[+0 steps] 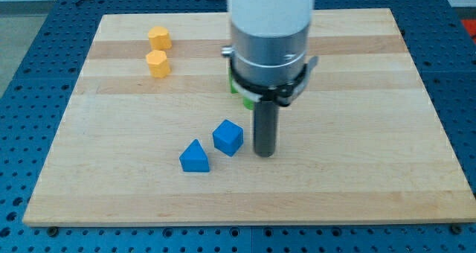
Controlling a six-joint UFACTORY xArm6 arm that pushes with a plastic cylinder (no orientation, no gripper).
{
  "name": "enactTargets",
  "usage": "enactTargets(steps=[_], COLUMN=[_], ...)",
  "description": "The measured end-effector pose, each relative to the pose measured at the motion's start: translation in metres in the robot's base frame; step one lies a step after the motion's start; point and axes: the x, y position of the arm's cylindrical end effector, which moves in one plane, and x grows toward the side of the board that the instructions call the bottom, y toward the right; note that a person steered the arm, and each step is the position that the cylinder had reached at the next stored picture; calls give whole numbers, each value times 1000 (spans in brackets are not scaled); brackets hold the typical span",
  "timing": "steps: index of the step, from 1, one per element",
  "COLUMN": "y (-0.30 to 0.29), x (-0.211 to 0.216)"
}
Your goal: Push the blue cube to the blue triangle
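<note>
The blue cube (227, 137) sits on the wooden board a little below the middle. The blue triangle (195, 157) lies just to its lower left, a small gap between them. My tip (265, 153) rests on the board just to the right of the blue cube, a narrow gap apart from it. The rod hangs from the arm's white and grey body, which fills the view's top middle.
Two yellow blocks (159, 38) (157, 62) stand one below the other at the view's upper left. A green block (245, 100) is mostly hidden behind the arm's body. The board's edge (245, 222) runs along the view's bottom.
</note>
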Motion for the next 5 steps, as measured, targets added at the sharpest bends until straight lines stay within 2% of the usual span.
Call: enactTargets(steps=[1, 3, 5], y=[13, -37, -63], x=[-19, -23, -23])
